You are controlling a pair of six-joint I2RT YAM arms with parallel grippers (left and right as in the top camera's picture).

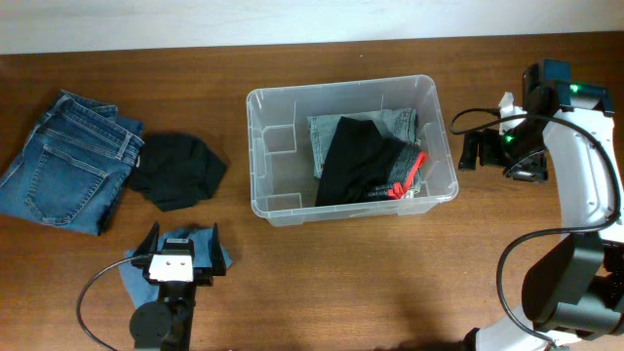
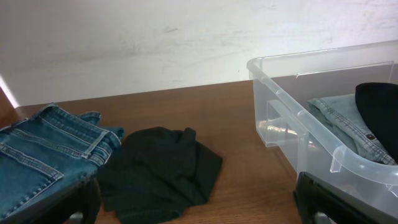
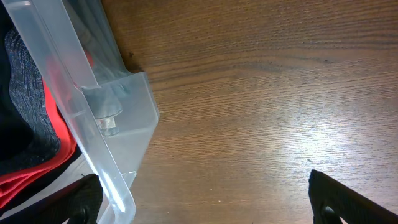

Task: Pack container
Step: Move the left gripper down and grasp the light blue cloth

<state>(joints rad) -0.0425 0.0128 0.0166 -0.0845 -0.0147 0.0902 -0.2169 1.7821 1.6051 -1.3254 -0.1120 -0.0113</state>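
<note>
A clear container [image 1: 341,86] is seen at the middle of a wooden bench [image 1: 390,283], partly packed: a pale denim piece [image 1: 395,122] and a black garment with red trim [image 1: 356,161] are laid inside. Left to be packed, by the look of it, are folded jeans [image 1: 68,161], a dark top [image 1: 177,171] and a blue cloth [image 1: 125,278] (partly hidden under the arm). The left pincer [image 1: 183,239] is held low above that cloth, spread wide and empty. The right pincer [image 1: 470,149] is held just beside the container's right wall, likewise spread wide, nothing gripped
</note>
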